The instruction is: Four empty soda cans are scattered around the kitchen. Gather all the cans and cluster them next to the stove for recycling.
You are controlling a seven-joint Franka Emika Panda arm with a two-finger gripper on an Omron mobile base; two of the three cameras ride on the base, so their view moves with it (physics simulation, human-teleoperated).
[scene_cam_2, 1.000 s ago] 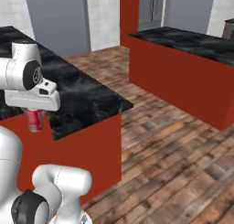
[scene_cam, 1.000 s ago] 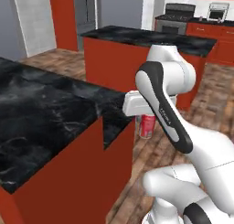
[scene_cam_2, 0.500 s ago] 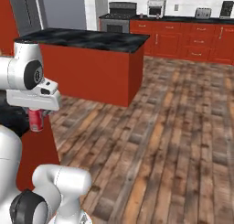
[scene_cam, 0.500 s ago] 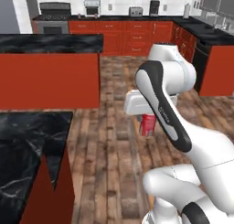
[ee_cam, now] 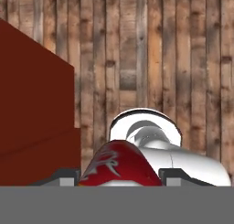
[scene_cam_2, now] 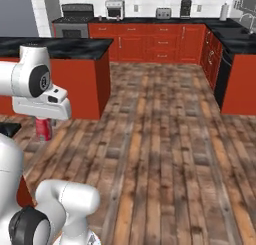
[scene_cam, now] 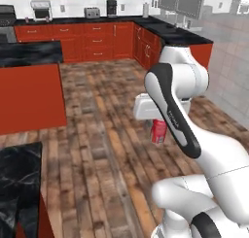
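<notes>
Left base view: one red soda can (scene_cam: pixel 159 131) counted, held upright under the white hand, well above the wood floor (scene_cam: pixel 97 135) and off to the right of the kitchen island (scene_cam: pixel 29 93). One gripper (scene_cam: pixel 158 135) counted; its fingers sit close against the can's two sides, pinching it, and touch nothing else.

Right base view: the same single can (scene_cam_2: pixel 43 128) hangs below the hand, in front of the wood floor. One stove (scene_cam_2: pixel 75 25) stands at the far wall behind the island, well apart from the can. On the back counter (scene_cam_2: pixel 165 20) beyond the island there is one toaster oven (scene_cam_2: pixel 115 9), one toaster (scene_cam_2: pixel 163 12) and one dark coffee maker (scene_cam_2: pixel 185 8). A second counter run (scene_cam_2: pixel 232 36) stands along the right wall, far from the island.

Hand view: the can's red side with white lettering (ee_cam: pixel 119 166) lies between the two dark finger tips (ee_cam: pixel 64 176), which press against it on either side. The island's red corner (ee_cam: pixel 32 104) shows beside the can, with floor planks beyond
</notes>
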